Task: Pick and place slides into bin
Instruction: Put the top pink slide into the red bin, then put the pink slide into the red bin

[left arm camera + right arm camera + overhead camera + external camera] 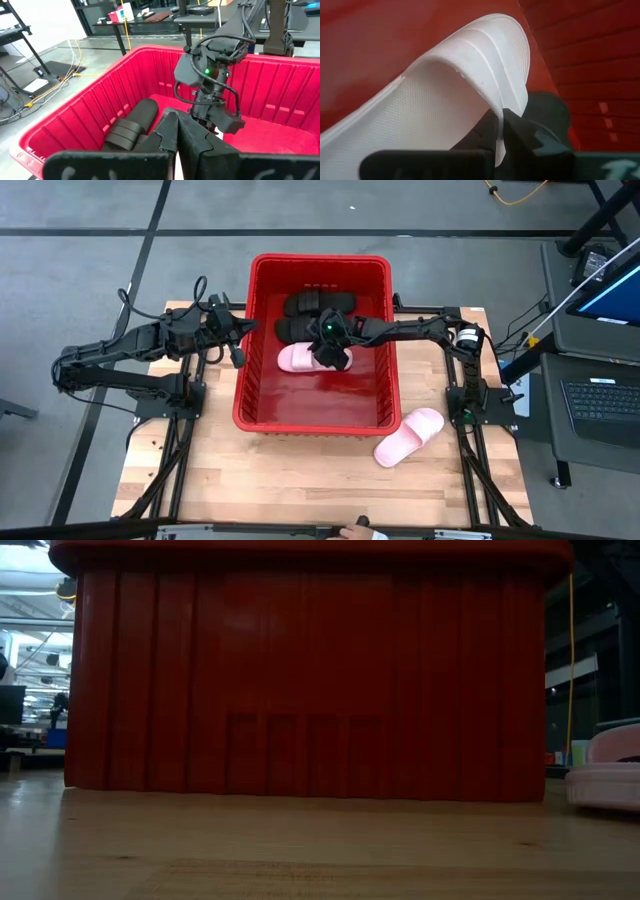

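The bin (318, 416) is bright red with ribbed walls, and it sits on a pale wood-grain table (300, 480). Two slides (310, 303) inside are matte black and a third (297, 358) is pale pink. Another pale pink slide (410, 436) lies on the table.

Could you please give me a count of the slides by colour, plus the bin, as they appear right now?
Black slides: 2, both in the bin
Pink slides: 2, one in the bin, one on the table
Red bin: 1
Total: 5 things
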`<action>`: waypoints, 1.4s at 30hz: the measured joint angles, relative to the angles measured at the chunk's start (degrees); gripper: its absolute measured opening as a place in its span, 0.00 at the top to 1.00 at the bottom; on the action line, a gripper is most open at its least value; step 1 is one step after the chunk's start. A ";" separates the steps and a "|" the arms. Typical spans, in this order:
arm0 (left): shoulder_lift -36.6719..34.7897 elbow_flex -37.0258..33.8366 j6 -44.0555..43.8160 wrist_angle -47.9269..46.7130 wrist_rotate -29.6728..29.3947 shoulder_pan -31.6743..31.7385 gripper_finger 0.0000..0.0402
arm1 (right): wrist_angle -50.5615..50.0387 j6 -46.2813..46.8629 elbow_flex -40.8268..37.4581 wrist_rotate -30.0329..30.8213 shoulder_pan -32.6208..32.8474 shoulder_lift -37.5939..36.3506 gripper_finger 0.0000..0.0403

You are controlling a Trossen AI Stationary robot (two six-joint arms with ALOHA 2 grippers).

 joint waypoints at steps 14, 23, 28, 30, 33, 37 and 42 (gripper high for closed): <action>0.00 0.00 0.44 0.00 2.13 0.00 1.00 | -0.44 -0.41 0.02 0.01 0.00 0.00 0.92; 0.00 0.00 -0.66 0.00 3.31 0.00 1.00 | -0.42 5.49 0.02 0.04 0.00 0.00 0.89; 0.00 0.00 -2.37 0.02 3.32 0.00 1.00 | -0.48 7.04 0.02 0.12 0.08 0.00 0.77; 0.00 0.00 -3.34 0.00 3.32 0.00 1.00 | -0.31 6.91 0.02 0.11 0.09 0.00 0.70; 0.00 0.00 -3.64 0.00 3.30 0.00 0.99 | -0.40 6.83 0.02 0.17 0.13 0.00 0.61; 0.00 0.00 -3.65 0.01 3.18 0.00 1.00 | -0.75 6.79 0.02 1.22 0.43 0.00 0.54; 0.00 0.00 -3.61 0.01 3.16 0.00 0.99 | -4.14 6.40 1.50 8.08 2.50 0.00 0.53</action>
